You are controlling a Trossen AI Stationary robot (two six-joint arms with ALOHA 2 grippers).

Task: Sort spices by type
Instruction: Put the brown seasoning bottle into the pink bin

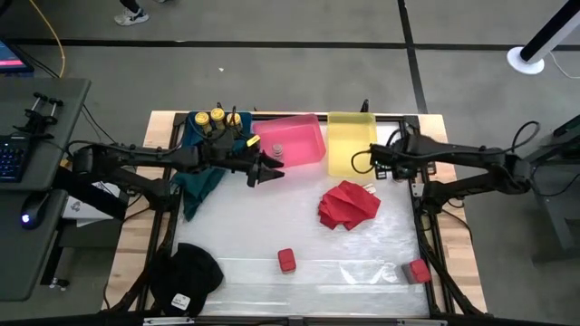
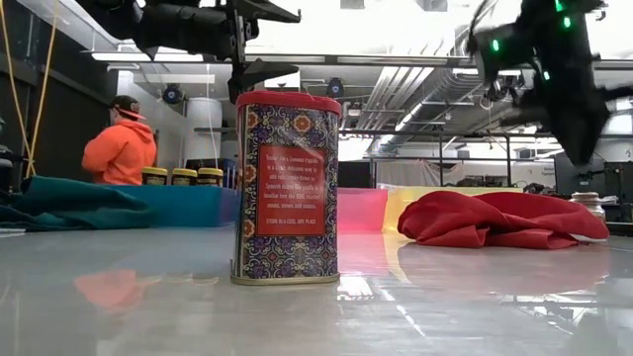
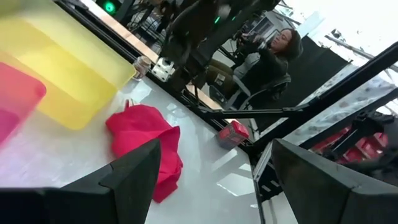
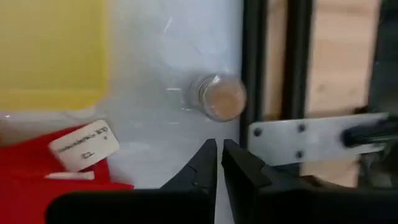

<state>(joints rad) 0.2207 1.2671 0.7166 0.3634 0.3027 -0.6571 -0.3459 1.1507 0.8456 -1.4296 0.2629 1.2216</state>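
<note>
Two red boxy tins stand upright on the table: one near the middle of the near edge [image 1: 286, 261] [image 2: 288, 188], one at the near right [image 1: 418, 270] [image 3: 233, 132]. Yellow-lidded jars [image 1: 217, 117] [image 2: 183, 176] sit in the blue bin. A small pale jar [image 4: 217, 96] [image 3: 142, 64] stands by the right frame rail, next to the yellow bin. My left gripper [image 1: 267, 170] [image 3: 214, 149] hovers open in front of the pink bin. My right gripper [image 1: 376, 163] [image 4: 219, 146] hangs shut above the table, just short of the pale jar.
The blue [image 2: 188, 206], pink [image 1: 292, 140] and yellow [image 1: 350, 143] bins line the far edge. A crumpled red cloth [image 1: 349, 205] with a white tag [image 4: 84, 144] lies right of centre. There is also a teal cloth [image 1: 199, 177] at the far left and a black cloth [image 1: 186, 279] at the near left. People are visible beyond the table.
</note>
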